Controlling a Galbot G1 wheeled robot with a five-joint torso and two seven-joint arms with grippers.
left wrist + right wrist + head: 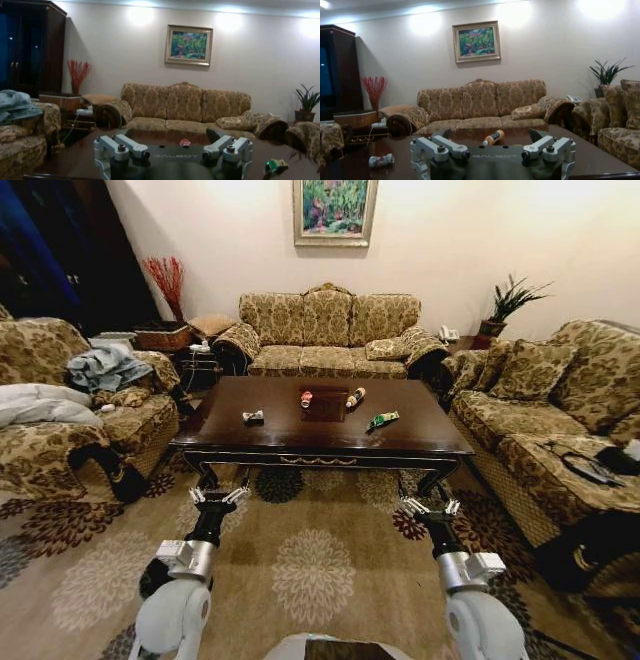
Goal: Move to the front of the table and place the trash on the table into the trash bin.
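Observation:
The dark glossy table [230, 435] stands just ahead of me. On it lie four pieces of trash: a crushed silver-grey piece [253, 417], a red can [306, 398], a brown orange-labelled bottle [355, 397] and a green wrapper [382, 419]. My left gripper [219, 496] and right gripper [431, 506] hover open and empty over the rug, short of the table's front edge. Beyond the left gripper [170, 135], its wrist view shows the red can [185, 142] and green wrapper [275, 165]. Past the right gripper [490, 137] lie the brown bottle [492, 138] and silver piece [381, 161]. The trash bin is out of view.
Patterned sofas ring the table: one at the back [325, 330], one on the left with clothes piled on it [60, 420], one on the right [560, 420]. A floral rug [310, 570] covers the floor under my arms. A woven basket [163, 337] sits at the back left.

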